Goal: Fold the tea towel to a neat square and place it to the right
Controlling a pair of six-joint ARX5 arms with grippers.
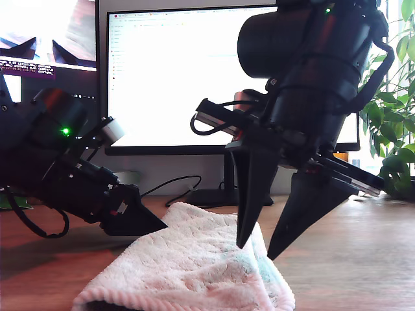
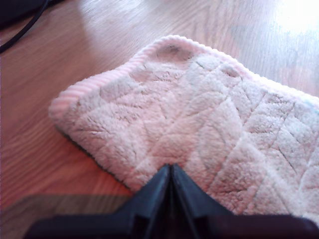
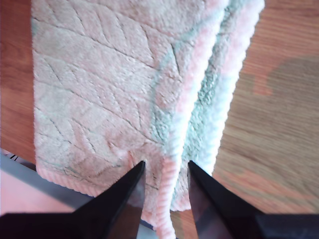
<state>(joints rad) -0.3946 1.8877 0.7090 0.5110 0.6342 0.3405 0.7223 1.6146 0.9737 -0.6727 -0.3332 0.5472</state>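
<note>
Fluffy pale pink terry tea towel lies folded on brown wooden desk, in front of monitor. My first gripper pinched tight at towel edge. My second gripper open, tips astride folded pink hem.

Tea towel: fluffy pale pink terry, corded hem, folded double, lying flat on wooden desk.

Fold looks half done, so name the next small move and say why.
Probably close my second gripper: its jaws stand open astride the layered hem of the tea towel. My first gripper is already shut at the towel's other edge, so both would then hold it for the next fold.
</note>
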